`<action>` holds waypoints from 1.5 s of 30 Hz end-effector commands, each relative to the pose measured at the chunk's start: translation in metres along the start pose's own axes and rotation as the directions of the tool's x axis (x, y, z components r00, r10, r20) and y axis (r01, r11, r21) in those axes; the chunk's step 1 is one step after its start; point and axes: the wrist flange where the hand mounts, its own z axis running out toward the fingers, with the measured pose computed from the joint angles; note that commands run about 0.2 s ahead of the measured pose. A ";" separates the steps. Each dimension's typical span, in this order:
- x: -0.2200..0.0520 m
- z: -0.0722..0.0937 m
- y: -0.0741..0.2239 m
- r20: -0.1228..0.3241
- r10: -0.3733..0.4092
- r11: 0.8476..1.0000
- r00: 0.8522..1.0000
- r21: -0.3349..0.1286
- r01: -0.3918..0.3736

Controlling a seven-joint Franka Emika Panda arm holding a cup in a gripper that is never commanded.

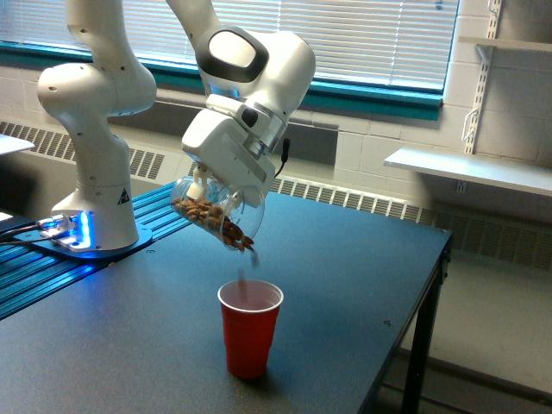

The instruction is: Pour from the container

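One tool (210, 191) tips the container (210, 216) over red cup (249, 327).

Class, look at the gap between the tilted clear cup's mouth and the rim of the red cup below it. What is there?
In the exterior view, only open air between the clear cup and the red cup, with perhaps a falling brown piece just above the rim.

We are viewing the scene through a single exterior camera. It is standing off the arm, above counter height, and looking slightly down across the dark counter (345, 285) toward the blinds (362, 39) and the wall behind. It is sitting fairly near, cropping the arm's upper links while framing its base (90, 228) at the exterior view's left.
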 end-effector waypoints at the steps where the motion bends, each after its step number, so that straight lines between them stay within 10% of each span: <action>1: 0.002 -0.004 -0.003 -0.011 0.008 1.000 1.000 -0.016 -0.008; 45: 0.006 -0.014 -0.022 -0.023 -0.030 0.988 0.999 -0.151 0.026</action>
